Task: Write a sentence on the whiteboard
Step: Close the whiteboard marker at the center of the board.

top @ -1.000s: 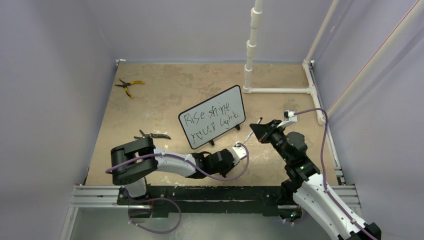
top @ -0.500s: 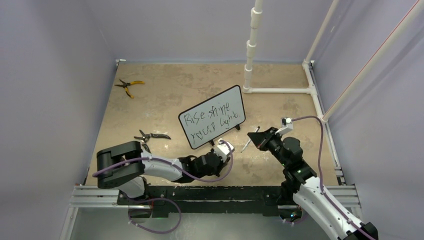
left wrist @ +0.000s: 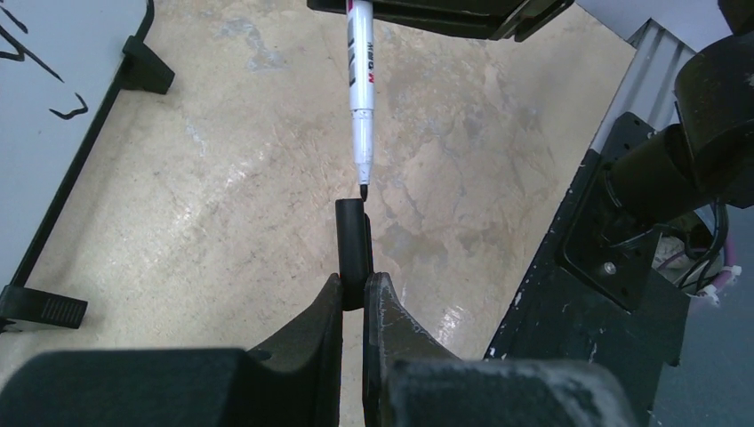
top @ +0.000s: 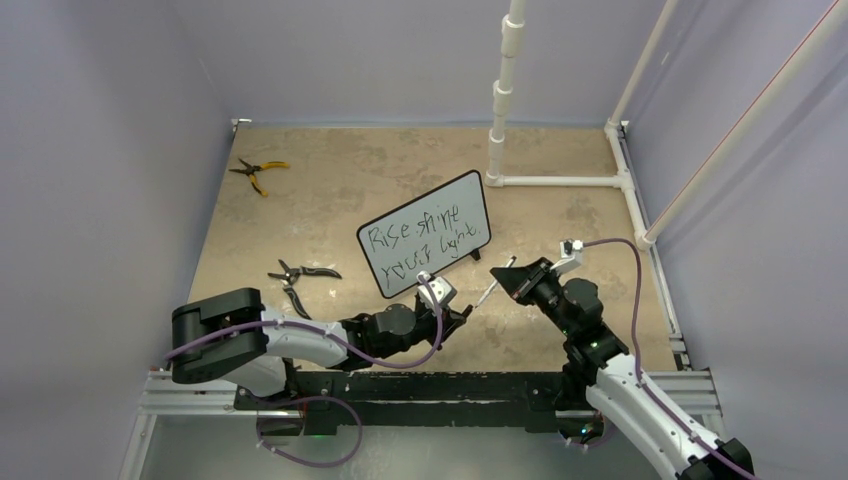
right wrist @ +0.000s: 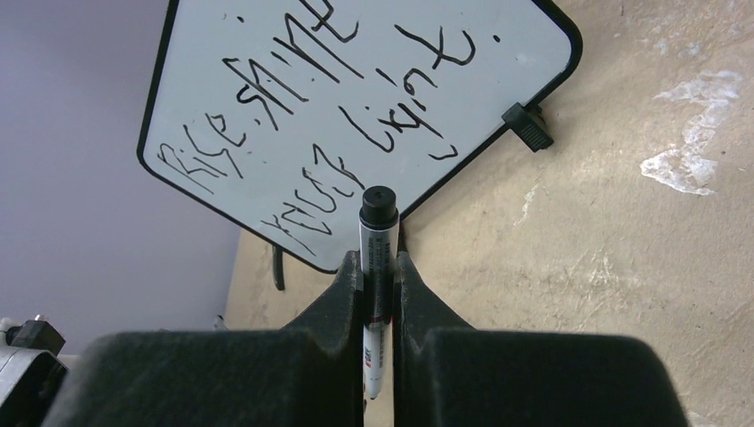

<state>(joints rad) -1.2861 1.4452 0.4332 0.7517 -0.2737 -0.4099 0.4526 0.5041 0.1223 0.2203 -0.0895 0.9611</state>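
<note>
Whiteboard (top: 425,233) with a thin black frame and rounded corners, standing on small black feet near the middle of a tan, mottled table (top: 300,220). It is turned at an angle, its left end nearer the arms and its right end farther away. The sentence (top: 420,240) in black handwriting fills its face in two slanted lines, roughly "Rise shine" above "your light".

Just near and to the right of the board, the two grippers meet low over the table. The right gripper (top: 515,280) has its jaws closed on the barrel of a white marker (top: 495,282), which points down and to the left. In the right wrist view the marker's black rear end stands up between the fingers, with the board and its writing behind it. The left gripper (top: 455,315) reaches in from the left, its jaws pinched on a small black cap (left wrist: 353,253) held open end up. In the left wrist view the marker's black tip sits right at the mouth of the cap; whether they touch cannot be told.

Left of the board, black-handled pliers (top: 300,275) lie on the table. Yellow-handled pliers (top: 258,172) lie well apart at the far left corner. A white pipe frame (top: 560,181) stands at the far right. Pale purple walls enclose the table.
</note>
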